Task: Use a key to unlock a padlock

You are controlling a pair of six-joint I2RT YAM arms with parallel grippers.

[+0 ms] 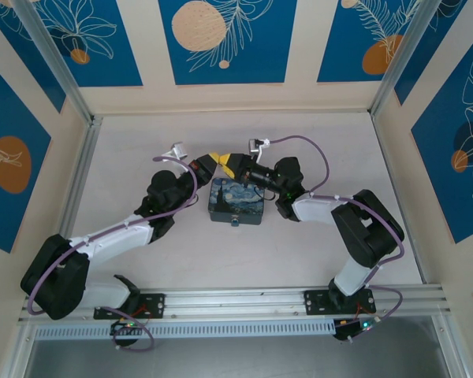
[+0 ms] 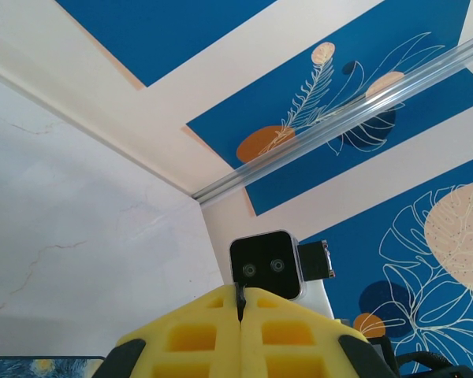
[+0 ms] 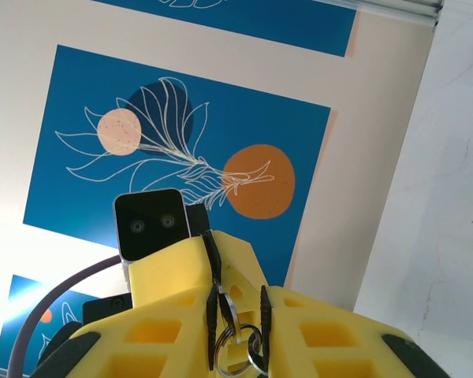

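Box [image 1: 236, 201]: Starry-Night print, lying flat on the table [image 1: 323, 264] between the two arms.
Left claw [image 1: 211, 161]: hangs over the box's far-left corner, tips pointing toward the right claw.
Left claw state: the yellow fingers [image 2: 197, 335] are pressed together along one seam.
Sliver [image 2: 239, 296]: a thin dark strip pokes out of that seam at the fingertips. It is too thin to be the padlock.
Right claw [image 1: 235, 165]: over the box's far edge, just beside the left claw.
Right claw state: open around the key, with a black pad on each side of it.
Key [image 3: 228, 309]: silvery and upright between the right claw's pads, so it is above the box's far edge.
Rings [image 3: 236, 353]: two metal rings hang from the key, low between the yellow fingers.
Small bit [image 1: 235, 224]: sits on the middle of the box's near face, too small to identify.
Padlock: cannot tell where it is.
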